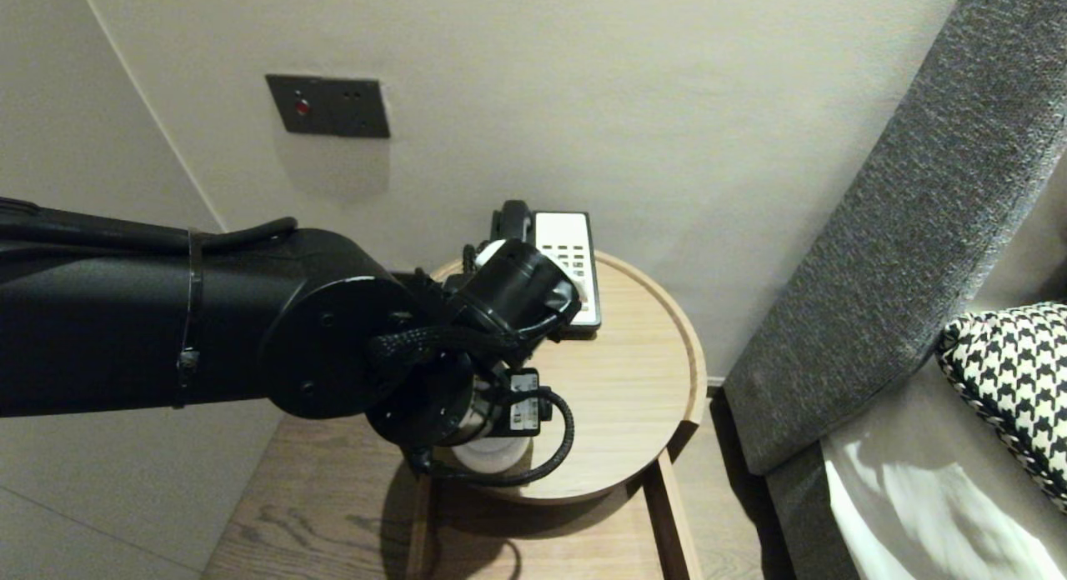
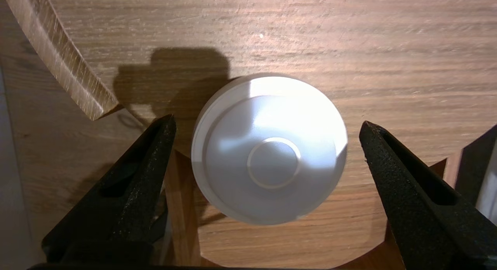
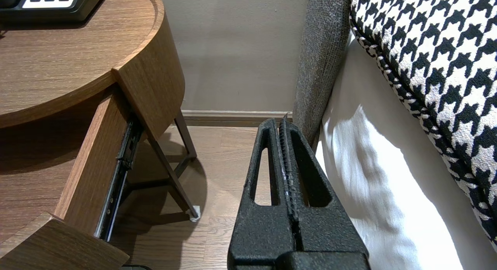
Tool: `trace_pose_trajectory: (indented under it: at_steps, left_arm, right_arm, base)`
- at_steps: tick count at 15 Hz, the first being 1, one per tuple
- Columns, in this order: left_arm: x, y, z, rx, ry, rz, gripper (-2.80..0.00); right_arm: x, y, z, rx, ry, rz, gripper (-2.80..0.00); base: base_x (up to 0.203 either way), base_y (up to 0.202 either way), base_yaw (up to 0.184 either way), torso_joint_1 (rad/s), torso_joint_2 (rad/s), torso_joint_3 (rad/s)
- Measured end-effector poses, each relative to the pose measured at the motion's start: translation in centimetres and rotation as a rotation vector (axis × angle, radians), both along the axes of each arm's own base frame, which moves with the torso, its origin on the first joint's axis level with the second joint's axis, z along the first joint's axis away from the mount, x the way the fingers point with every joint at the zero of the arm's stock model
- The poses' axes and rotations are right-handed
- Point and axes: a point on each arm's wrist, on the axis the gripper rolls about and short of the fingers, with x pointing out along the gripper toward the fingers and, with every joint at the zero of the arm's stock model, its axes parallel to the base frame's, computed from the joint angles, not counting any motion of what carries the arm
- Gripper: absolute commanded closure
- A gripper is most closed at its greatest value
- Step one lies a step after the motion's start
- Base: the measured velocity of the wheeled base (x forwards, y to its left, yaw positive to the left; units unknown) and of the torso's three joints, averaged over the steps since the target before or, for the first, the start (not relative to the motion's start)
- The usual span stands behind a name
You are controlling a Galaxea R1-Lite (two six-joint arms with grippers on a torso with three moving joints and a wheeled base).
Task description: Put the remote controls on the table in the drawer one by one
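White cup [image 2: 268, 149] sitting near front edge of bench [image 2: 349, 49]; left tool [image 2: 267, 122] straddling it, fingers apart, not touching. Right tool [image 3: 285, 126] idling pressed together beside bench.

Hotel bedroom: bedside table [image 1: 642, 405], desk phone [image 1: 568, 248], padded headboard [image 1: 900, 255], pillow [image 1: 1017, 372].

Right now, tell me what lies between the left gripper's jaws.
The left wrist view shows a white round container on the wooden table between the left gripper's open jaws, clear of both.
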Motion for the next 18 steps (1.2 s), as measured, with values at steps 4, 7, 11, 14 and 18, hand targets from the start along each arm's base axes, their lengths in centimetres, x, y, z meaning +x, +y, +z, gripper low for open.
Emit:
trace_pose_trajectory:
  at_steps: [4, 7, 11, 14, 18]
  left_arm:
    - [0.0, -0.2, -0.6, 0.013, 0.011, -0.002, -2.8]
    - [-0.1, -0.7, -1.1, 0.022, 0.019, -0.012, -2.8]
    - [-0.1, -1.2, -1.7, 0.034, 0.029, -0.018, -2.8]
    - [-0.3, -1.4, -2.0, 0.047, 0.035, -0.029, -2.8]
    - [-0.1, -1.4, -2.3, 0.054, 0.038, -0.027, -2.8]
  right_arm:
    - [0.0, 0.0, 0.0, 0.0, 0.0, 0.0, 0.0]
    - [0.0, 0.0, 0.0, 0.0, 0.0, 0.0, 0.0]
    - [0.0, 0.0, 0.0, 0.0, 0.0, 0.0, 0.0]
    - [0.0, 0.0, 0.0, 0.0, 0.0, 0.0, 0.0]
    - [0.0, 0.0, 0.0, 0.0, 0.0, 0.0, 0.0]
  base:
    - [0.0, 0.0, 0.0, 0.0, 0.0, 0.0]
    - [0.0, 0.0, 0.0, 0.0, 0.0, 0.0]
    - [0.0, 0.0, 0.0, 0.0, 0.0, 0.0]
    - [0.0, 0.0, 0.0, 0.0, 0.0, 0.0]
    - [0.0, 0.0, 0.0, 0.0, 0.0, 0.0]
